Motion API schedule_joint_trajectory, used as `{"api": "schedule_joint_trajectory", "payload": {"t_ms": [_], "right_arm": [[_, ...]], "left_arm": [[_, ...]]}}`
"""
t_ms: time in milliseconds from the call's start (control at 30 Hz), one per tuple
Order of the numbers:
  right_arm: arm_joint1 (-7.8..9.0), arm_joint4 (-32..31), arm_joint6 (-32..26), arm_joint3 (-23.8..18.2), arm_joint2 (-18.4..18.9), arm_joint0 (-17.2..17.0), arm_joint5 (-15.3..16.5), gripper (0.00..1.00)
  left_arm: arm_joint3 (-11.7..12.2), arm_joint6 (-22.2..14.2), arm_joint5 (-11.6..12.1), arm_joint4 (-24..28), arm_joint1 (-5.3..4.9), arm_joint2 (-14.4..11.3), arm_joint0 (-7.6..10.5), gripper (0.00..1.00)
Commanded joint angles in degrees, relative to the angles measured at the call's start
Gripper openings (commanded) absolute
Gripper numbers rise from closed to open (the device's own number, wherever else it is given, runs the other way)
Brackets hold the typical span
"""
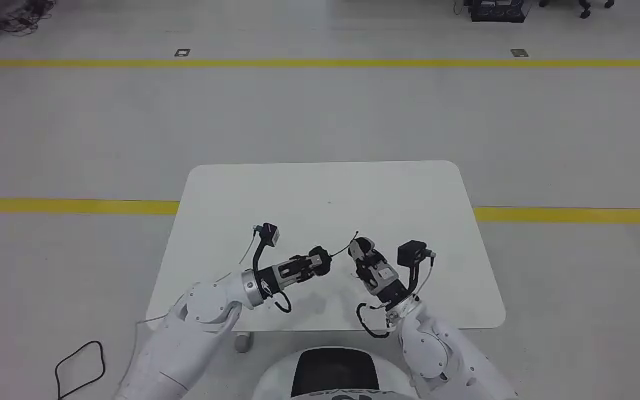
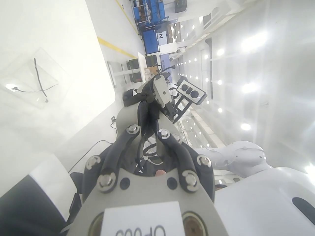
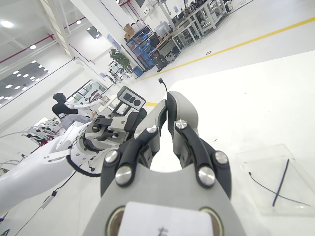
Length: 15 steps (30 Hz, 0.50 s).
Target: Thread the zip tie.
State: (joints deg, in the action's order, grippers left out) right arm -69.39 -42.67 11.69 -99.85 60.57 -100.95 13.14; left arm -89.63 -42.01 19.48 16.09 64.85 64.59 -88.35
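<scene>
My right gripper is shut on a black zip tie, whose small square head sticks out past the fingertips. In the top view this gripper hangs over the front part of the white table, with the zip tie as a thin dark line above it. My left gripper is just to its left, pointing at it, a short gap apart. Seen from the left wrist, that gripper looks shut, with nothing visible in it, and the right gripper with the zip tie lies just beyond.
A clear flat tray lies on the table with two more black zip ties crossed on it. The left wrist view has the same tray farther out on the table. The table's rounded corners are well away from both grippers.
</scene>
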Motion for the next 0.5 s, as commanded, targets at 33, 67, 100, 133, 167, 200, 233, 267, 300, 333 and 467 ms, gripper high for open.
{"api": "schedule_joint_trajectory", "payload": {"t_ms": [33, 67, 100, 133, 167, 200, 233, 267, 300, 333, 467], "right_arm": [[-0.04, -0.1, -0.1, 0.0, 0.1, 0.0, 0.0, 0.00], [-0.05, -0.1, -0.1, 0.0, 0.1, 0.0, 0.0, 0.00], [-0.07, -0.1, -0.1, 0.0, 0.1, 0.0, 0.0, 0.00], [-0.08, -0.1, -0.1, 0.0, 0.1, 0.0, 0.0, 0.00], [-0.10, -0.1, -0.1, 0.0, 0.1, 0.0, 0.1, 0.00], [-0.13, -0.1, -0.2, 0.1, 0.0, 0.0, 0.1, 0.00], [-0.16, -0.2, -0.2, 0.1, 0.0, 0.1, 0.2, 0.00], [-0.18, -0.2, -0.2, 0.1, -0.1, 0.1, 0.2, 0.00], [-0.21, -0.1, -0.2, 0.2, -0.1, 0.1, 0.3, 0.00], [-0.24, -0.2, -0.2, 0.3, -0.2, 0.2, 0.4, 0.00], [-0.33, -0.5, -0.4, 0.5, -0.5, 0.4, 0.5, 0.00]], "left_arm": [[0.0, 0.5, 0.0, -0.5, -0.05, -0.1, 0.01, 0.00], [0.0, 0.7, 0.0, -0.9, -0.08, -0.1, 0.04, 0.00], [0.0, 1.0, 0.0, -1.4, -0.12, -0.1, 0.02, 0.00], [-0.1, 1.2, 0.0, -1.6, -0.14, -0.1, -0.03, 0.00], [-0.1, 1.3, 0.0, -2.0, -0.17, -0.2, -0.04, 0.00], [-0.1, 1.5, 0.0, -2.2, -0.20, -0.3, -0.09, 0.00], [-0.1, 1.6, 0.0, -2.4, -0.22, -0.3, -0.12, 0.00], [-0.1, 1.8, 0.0, -2.8, -0.26, -0.4, -0.11, 0.00], [-0.1, 1.9, 0.0, -3.1, -0.28, -0.5, -0.14, 0.00], [-0.1, 2.1, 0.0, -3.4, -0.32, -0.6, -0.16, 0.00], [-0.2, 2.3, 0.0, -3.9, -0.43, -0.8, -0.12, 0.00]]}}
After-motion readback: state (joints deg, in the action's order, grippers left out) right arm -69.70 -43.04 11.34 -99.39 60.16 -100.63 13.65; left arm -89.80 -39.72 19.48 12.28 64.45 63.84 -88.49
